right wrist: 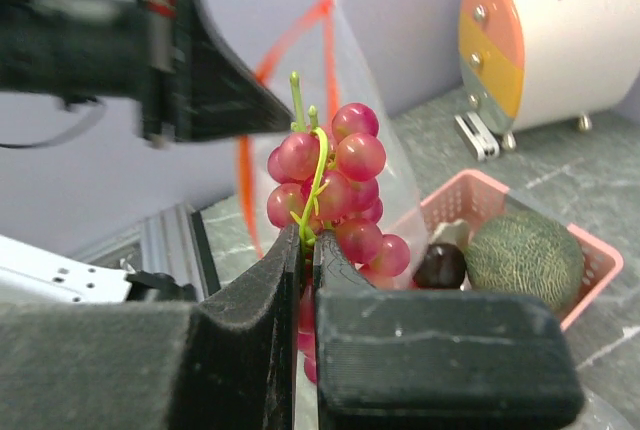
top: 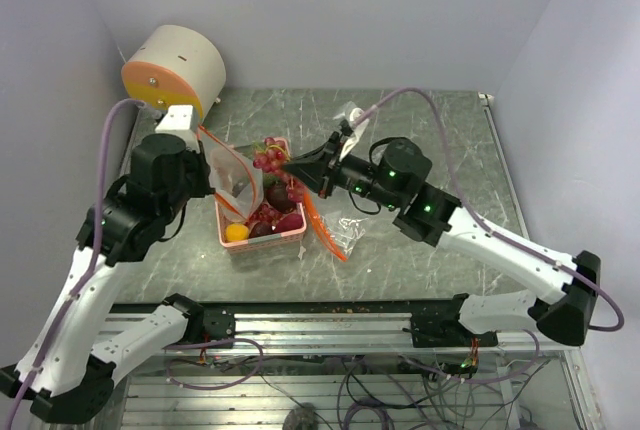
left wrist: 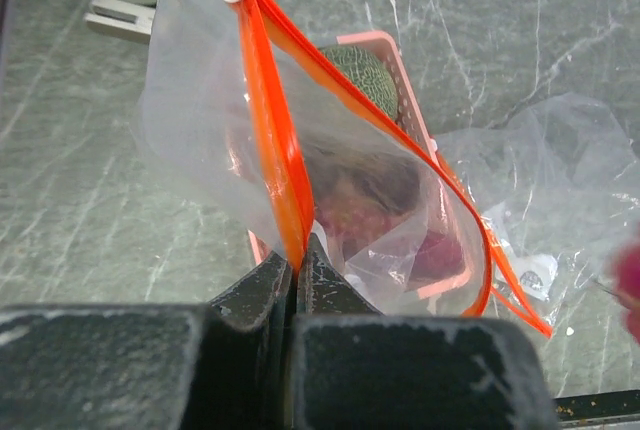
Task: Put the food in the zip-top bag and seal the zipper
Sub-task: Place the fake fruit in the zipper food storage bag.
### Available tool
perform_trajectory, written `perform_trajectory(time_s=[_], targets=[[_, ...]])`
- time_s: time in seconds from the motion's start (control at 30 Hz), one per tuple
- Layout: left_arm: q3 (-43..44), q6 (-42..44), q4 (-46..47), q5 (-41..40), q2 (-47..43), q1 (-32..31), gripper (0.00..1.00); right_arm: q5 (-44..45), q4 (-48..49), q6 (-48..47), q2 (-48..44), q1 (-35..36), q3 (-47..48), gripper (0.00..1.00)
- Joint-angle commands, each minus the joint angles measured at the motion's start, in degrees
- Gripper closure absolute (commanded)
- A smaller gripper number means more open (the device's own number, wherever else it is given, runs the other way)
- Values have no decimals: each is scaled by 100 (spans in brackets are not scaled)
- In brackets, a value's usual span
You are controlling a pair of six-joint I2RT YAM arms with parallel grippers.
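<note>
your left gripper (left wrist: 297, 255) is pinched tight on the zipper (left wrist: 272, 140), holding the zip-top bag (left wrist: 195, 120) up over the pink basket (right wrist: 596, 268) with its mouth gaping. that arm is folded at the elbow, wrist turned toward the basket. your right arm reaches in from the right, forearm pointing left. the right gripper (right wrist: 306, 238) is clamped on the stem of the red grapes (right wrist: 335, 185), just beside the bag's mouth.
</note>
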Motion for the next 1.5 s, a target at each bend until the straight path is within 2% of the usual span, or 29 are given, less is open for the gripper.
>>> perform_trajectory(time_s=[0.0,0.27,0.53,0.83,1.03,1.23,1.33,1.47], targets=[[-467,-223,848,375,145,17,93,-537,417,122,-373,-9,-133,100],[-1343,-520,1680,515,285,17,93,-855,888,482,-417,-6,-395,100],[-1994,-733,2208,498,7,17,93,-598,1788,1054,24,-11,-721,100],[-2136,-821,2283,681,-53,17,93,-485,2212,1318,838,-66,-535,100],[-2016,-841,2130,1194,-228,17,93,26,2123,1211,1302,-129,-313,100],[-1926,-858,2010,2192,-408,17,93,683,1581,856,1680,-132,117,100],[-1923,-889,2013,2559,-445,22,93,703,1410,777,1785,-128,297,100],[-1984,-941,2250,2665,-466,17,93,517,1300,819,1878,-105,389,100]])
